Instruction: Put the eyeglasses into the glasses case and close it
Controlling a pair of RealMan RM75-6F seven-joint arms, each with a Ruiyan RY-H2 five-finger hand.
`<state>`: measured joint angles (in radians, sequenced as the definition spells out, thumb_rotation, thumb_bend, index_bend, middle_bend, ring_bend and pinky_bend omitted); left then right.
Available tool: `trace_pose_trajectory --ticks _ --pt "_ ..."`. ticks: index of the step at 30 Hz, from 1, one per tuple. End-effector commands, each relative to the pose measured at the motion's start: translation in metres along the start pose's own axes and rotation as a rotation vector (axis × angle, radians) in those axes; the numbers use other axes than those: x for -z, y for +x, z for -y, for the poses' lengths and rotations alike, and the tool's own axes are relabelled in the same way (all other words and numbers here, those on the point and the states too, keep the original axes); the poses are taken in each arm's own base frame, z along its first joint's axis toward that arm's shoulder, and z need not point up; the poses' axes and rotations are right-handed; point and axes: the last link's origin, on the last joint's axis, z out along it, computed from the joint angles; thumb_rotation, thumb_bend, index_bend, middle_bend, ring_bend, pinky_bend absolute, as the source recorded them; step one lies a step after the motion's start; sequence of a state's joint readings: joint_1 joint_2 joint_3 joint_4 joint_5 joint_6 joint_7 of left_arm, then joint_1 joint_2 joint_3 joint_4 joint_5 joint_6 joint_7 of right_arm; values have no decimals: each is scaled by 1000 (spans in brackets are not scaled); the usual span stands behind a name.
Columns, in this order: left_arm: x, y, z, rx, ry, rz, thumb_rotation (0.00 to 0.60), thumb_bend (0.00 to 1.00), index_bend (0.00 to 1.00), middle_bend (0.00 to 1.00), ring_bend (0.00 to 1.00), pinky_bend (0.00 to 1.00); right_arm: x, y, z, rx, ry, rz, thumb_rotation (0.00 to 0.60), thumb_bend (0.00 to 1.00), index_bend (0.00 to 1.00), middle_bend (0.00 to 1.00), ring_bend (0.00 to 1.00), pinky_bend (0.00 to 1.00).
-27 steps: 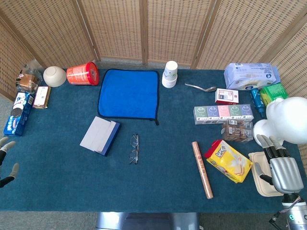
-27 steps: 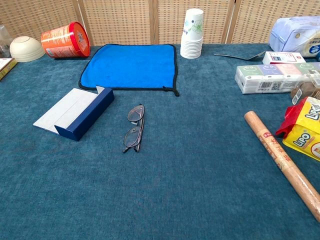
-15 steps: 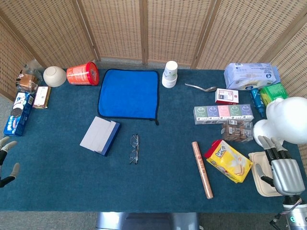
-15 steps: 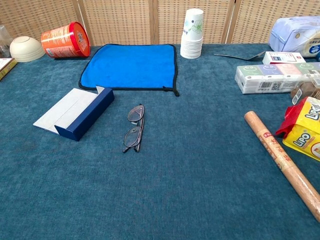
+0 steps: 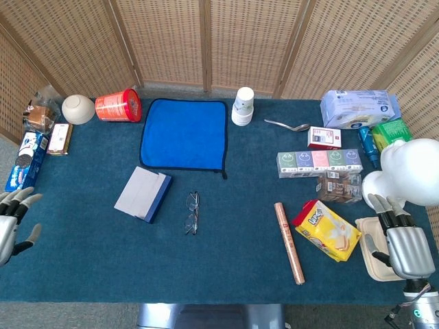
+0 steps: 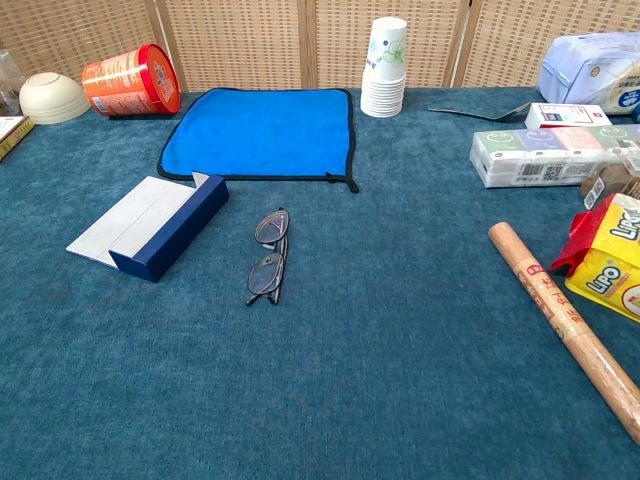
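Task status: nothing done yet, as far as the frames show. The thin dark wire-framed eyeglasses (image 5: 192,213) lie folded on the dark teal felt tablecloth (image 5: 226,260), near the table's middle, untouched by either hand. The navy-blue box-shaped glasses case (image 5: 144,194) sits just to their left, apart from them, with its pale grey flap laid out flat to the left; it reads as open and empty. In the chest view the eyeglasses (image 6: 268,257) lie just right of the case (image 6: 150,229), a narrow strip of cloth between them.

Remaining, by my judgement: pick up the eyeglasses, seat them in the navy trough, fold the flap over. All three steps are outstanding.

Left hand (image 5: 14,223): at the left table edge, low in the head view, well apart from both case and eyeglasses. Fingers (image 5: 26,199) are spread and extended toward the table; it holds nothing. Not seen in the chest view.

Right hand (image 5: 401,240): at the right edge, over a cream-coloured shallow tray (image 5: 367,250), fingers pointing up-frame and roughly straight, close together. Nothing visible in its grasp; whether it touches the tray I cannot tell. Well apart from the task items.

Neither hand is positioned for a grasp yet.
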<state>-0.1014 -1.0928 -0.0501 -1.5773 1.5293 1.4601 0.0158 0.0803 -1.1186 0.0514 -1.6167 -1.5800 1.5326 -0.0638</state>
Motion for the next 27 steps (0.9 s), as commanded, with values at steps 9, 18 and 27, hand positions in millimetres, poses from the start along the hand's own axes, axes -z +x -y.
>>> trace_pose_trajectory --ticks 9,18,27 --pt "-52 -9 -40 -89 -268 57 600 364 166 147 124 99 10 3 -3 5 -39 -2 600 403 0 112 92 273" --pt "-86 -31 -81 -136 -442 109 600 365 132 90 60 59 14 7 -5 14 -58 -9 600 402 0 112 92 273" --pt "-108 -45 -120 -159 -589 140 600 360 139 74 47 44 14 8 -4 18 -60 -11 600 404 0 112 92 273"
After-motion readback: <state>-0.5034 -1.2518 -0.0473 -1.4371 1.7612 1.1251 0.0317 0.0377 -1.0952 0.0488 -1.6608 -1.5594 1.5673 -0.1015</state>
